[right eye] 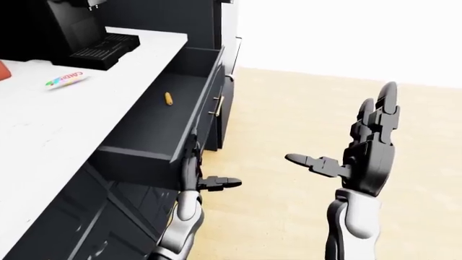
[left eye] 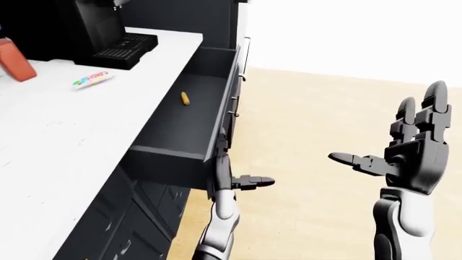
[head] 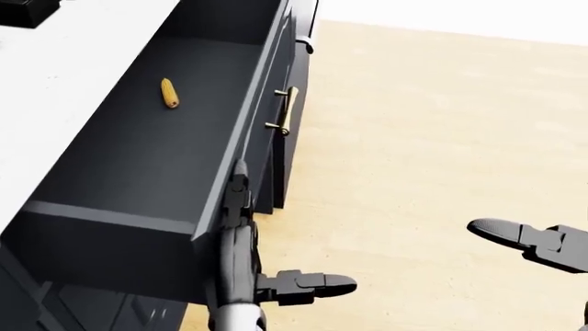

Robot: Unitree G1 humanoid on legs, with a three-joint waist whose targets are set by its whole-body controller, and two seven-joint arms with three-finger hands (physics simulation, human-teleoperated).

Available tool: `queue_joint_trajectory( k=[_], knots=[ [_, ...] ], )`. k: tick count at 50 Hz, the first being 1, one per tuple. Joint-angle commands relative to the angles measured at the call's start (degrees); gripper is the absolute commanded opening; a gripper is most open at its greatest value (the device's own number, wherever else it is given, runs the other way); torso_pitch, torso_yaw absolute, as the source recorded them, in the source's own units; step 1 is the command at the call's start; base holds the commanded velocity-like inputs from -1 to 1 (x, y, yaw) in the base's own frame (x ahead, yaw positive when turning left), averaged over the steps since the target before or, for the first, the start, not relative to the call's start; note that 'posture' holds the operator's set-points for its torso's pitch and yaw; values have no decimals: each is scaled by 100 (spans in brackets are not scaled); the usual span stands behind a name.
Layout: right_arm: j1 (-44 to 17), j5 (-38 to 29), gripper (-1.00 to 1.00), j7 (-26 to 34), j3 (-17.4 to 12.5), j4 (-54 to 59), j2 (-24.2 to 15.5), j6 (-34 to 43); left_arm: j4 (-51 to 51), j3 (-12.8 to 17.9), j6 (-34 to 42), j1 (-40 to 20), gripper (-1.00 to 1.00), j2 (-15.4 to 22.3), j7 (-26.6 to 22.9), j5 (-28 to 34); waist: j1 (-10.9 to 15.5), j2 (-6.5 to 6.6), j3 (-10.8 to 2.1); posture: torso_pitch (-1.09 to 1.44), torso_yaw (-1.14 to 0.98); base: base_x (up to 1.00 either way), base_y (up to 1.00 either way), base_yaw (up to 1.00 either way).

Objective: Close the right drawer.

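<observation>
One drawer stands pulled out from the dark cabinet, under the white counter. Left hand lies flat against the drawer's front panel, fingers extended along its top edge, thumb splayed out toward the floor; nothing gripped. One brass handle sits on the panel beyond the fingertips, not touched. One corn cob lies inside the drawer, well beyond the hand. Right hand is raised apart over the wooden floor, fingers spread, empty. On the counter: one candy packet, one coffee machine.
</observation>
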Motion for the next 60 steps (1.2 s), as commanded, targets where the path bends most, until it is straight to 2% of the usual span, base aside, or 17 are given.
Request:
queue_joint_trajectory(
  k=[1, 17, 31, 42, 60],
  knots=[
    [-96, 11, 100, -3, -45, -212, -59, -151, -263, 91, -212, -96, 100, -4, 202, -33, 32, -42, -105, 0, 0, 0, 0, 0],
    [-81, 41, 100, 5, -83, -255, -67, -152, -81, 246, -346, -231, 100, 64, 649, -61, 12, -43, -97, 0, 0, 0, 0, 0],
    [-81, 30, 100, 10, -85, -240, -69, -167, -99, 318, -345, -287, 100, 115, 831, -136, -10, -35, -94, 0, 0, 0, 0, 0],
    [-74, 24, 100, 9, -83, -247, -64, -168, -168, 402, -255, -306, 100, 190, 1245, -69, -39, -33, -94, 0, 0, 0, 0, 0],
    [-71, 48, 100, 17, -101, -279, -71, -138, 66, 549, -221, -516, 100, 264, 1362, -275, -41, -35, -93, 0, 0, 0, 0, 0]
  ],
)
